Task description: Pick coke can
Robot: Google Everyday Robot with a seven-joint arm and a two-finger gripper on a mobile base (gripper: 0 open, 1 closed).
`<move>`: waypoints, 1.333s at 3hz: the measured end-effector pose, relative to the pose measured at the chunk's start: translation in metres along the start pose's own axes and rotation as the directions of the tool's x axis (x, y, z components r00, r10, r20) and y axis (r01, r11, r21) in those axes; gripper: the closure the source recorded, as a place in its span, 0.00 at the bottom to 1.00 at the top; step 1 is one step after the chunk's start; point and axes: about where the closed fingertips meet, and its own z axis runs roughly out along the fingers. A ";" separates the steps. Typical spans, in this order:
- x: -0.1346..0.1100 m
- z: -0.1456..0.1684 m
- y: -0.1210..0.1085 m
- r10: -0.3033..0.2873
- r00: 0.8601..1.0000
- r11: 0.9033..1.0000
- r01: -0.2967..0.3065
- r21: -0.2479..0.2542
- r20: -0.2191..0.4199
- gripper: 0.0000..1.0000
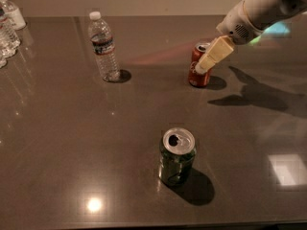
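Note:
The coke can (198,80) is red with a silver top and stands upright on the dark table (67,147), at the back right of centre. My gripper (205,63) comes in from the upper right on a white arm. Its cream-coloured tip lies across the can's upper right side in this view and hides part of the can. I cannot tell whether it touches the can.
A green can (177,158) with an open silver top stands in the front middle. A clear water bottle (104,47) stands at the back left. More clear bottles (6,25) stand at the far left edge. The arm's shadow falls to the right of the coke can.

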 end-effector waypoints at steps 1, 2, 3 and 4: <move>-0.001 0.013 0.003 0.025 1.000 0.999 -0.025 -0.027 0.004 0.00; 0.002 0.021 0.007 0.045 0.999 0.997 -0.046 -0.055 -0.012 0.00; 0.003 0.027 0.012 0.056 0.998 0.995 -0.057 -0.081 -0.022 0.17; 0.005 0.029 0.015 0.061 0.998 0.994 -0.063 -0.093 -0.029 0.41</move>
